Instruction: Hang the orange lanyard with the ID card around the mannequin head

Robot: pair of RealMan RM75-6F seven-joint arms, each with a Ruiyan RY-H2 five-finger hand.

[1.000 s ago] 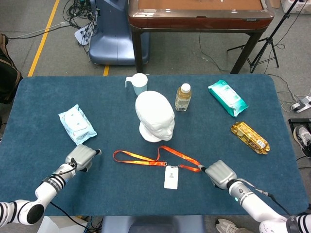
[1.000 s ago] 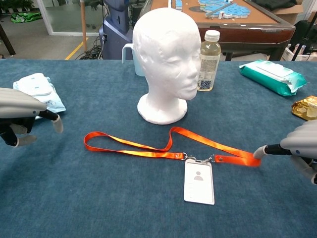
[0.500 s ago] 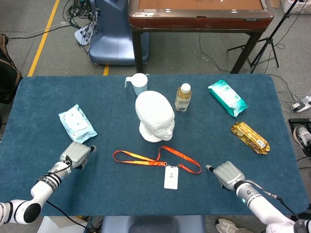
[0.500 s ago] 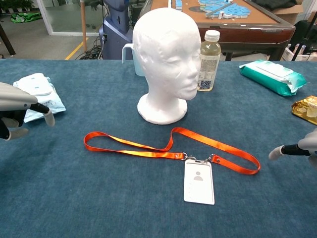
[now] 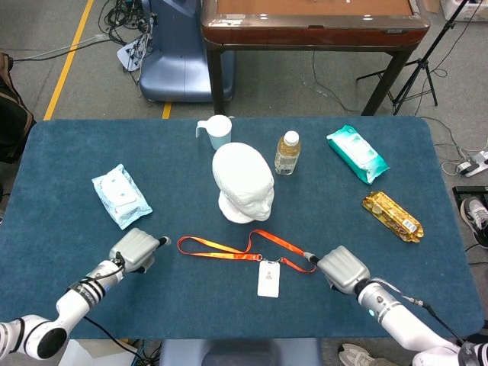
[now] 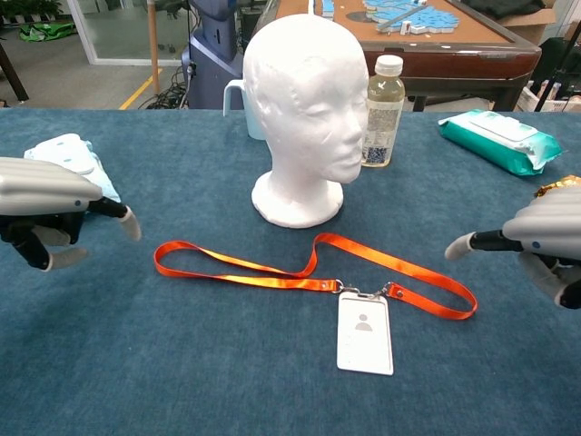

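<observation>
Orange lanyard point(image 6: 300, 270) lies flat near the tabletop's front edge, card point(image 6: 365, 332) attached, before the head point(image 6: 304, 113). Left hand point(image 6: 50, 207) empty, fingers apart; right hand point(image 6: 536, 243) likewise. Pinch both strap ends, lift evenly, keep loop wide.

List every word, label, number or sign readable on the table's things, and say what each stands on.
No text can be read in either view.
ID card: only a grey person icon, no words.
Bottle: label print too small to read.
Green wipes pack: a white label, blurred.
Blue wipes pack: a white label, no legible text.
Gold packet: print too small to read.
</observation>
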